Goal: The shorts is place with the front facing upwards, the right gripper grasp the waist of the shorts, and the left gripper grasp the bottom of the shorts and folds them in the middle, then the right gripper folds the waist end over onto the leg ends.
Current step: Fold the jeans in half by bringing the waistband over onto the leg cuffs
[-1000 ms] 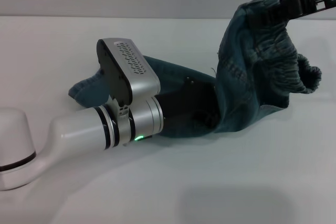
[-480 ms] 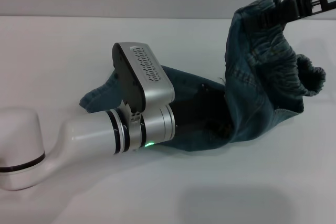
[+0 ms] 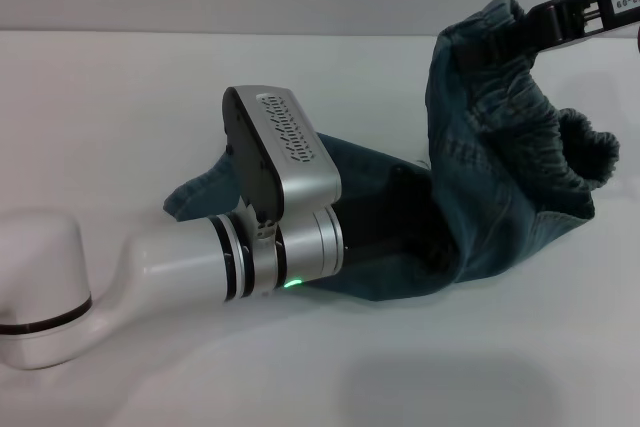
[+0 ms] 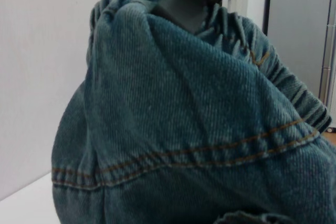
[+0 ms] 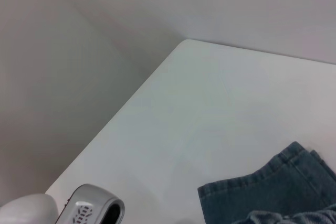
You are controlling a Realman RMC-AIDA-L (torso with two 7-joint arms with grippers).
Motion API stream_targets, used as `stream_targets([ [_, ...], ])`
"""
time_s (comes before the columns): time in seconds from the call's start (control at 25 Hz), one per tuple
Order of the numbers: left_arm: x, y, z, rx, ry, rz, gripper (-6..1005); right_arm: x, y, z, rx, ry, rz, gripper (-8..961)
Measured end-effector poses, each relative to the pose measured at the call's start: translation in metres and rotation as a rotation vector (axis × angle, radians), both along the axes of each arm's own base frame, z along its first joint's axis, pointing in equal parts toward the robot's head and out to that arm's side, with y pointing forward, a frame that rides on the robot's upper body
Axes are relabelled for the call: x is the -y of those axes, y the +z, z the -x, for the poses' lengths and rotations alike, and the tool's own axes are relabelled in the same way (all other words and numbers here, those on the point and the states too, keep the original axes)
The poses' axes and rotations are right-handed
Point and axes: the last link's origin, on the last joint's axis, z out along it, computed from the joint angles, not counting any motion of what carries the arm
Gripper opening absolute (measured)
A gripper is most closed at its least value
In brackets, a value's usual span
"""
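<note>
one pair of denim shorts (image 3: pixel 480 177) on the white bench (image 3: pixel 120 97), and two arms at it; the right gripper (image 3: pixel 545 22) comes in from the far right corner, its black fingers pinched shut on the waist (image 3: pixel 510 117), which it holds lifted off the bench so the ruffled elastic band hangs down in a loose loop; the left gripper (image 3: pixel 385 232) is low on the bench, reaching into the cloth near the middle; its claw is buried in dark folds and i cannot tell whether it is closed on anything; the leg end (image 3: pixel 195 192) i can see lies flat on the bench on the left, poking out behind the silver wrist; only one hem shows plainly from the head view, the other hidden by the arm; the left wrist view is filled with denim and an orange double seam.

to my eye the lengthwise fold is about done or being settled, and the waist-over-legs fold is in hand; the next move, i'd judge, calls for the right gripper to carry the waist across toward the leg end and lay it down, with the left gripper drawn clear first so it isn't trapped under the fold.

count: one shorts, one waistband, one hem in sight, two grippers.
</note>
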Motion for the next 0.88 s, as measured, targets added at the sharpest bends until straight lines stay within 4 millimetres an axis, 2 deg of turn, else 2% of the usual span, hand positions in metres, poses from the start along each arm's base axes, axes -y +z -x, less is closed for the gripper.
stream_targets([
  [0.12,-0.004,0.001,0.006,-0.019,0.013,-0.015,18,0.0,-0.002,-0.001,-0.001,-0.002,0.008,59],
  [0.48,-0.035,0.023,0.043,-0.085,0.141,-0.15,18,0.004,-0.004,-0.007,-0.006,-0.007,0.031,57],
  [0.68,-0.046,0.03,0.055,-0.141,0.174,-0.22,18,0.006,-0.005,-0.008,-0.004,-0.005,0.037,58],
  [0.88,-0.06,0.047,0.065,-0.153,0.21,-0.327,19,0.006,-0.012,-0.005,0.014,0.012,0.049,58],
])
